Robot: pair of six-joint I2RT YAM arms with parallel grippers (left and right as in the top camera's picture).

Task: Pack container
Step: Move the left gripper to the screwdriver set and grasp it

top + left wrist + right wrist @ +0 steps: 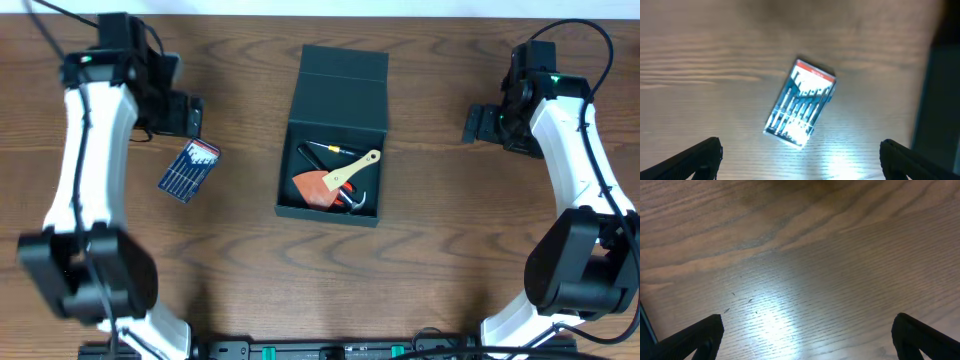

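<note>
The dark teal-black container [336, 128] stands open at the table's middle, its flap lid [343, 64] folded back. Inside lie a red-bladed trowel with a wooden handle [336, 181], a thin dark tool with a yellow tip [325, 147] and a hammer. A small blue case of screwdrivers [189, 170] lies on the table left of the container; it also shows in the left wrist view [800, 103]. My left gripper [190, 113] is open and empty, well above the table, near the case [800, 160]. My right gripper [478, 124] is open and empty over bare wood [807, 337].
The wooden table [450, 220] carries nothing else. The container's dark wall [940, 100] fills the right edge of the left wrist view. Both arm bases stand at the front corners.
</note>
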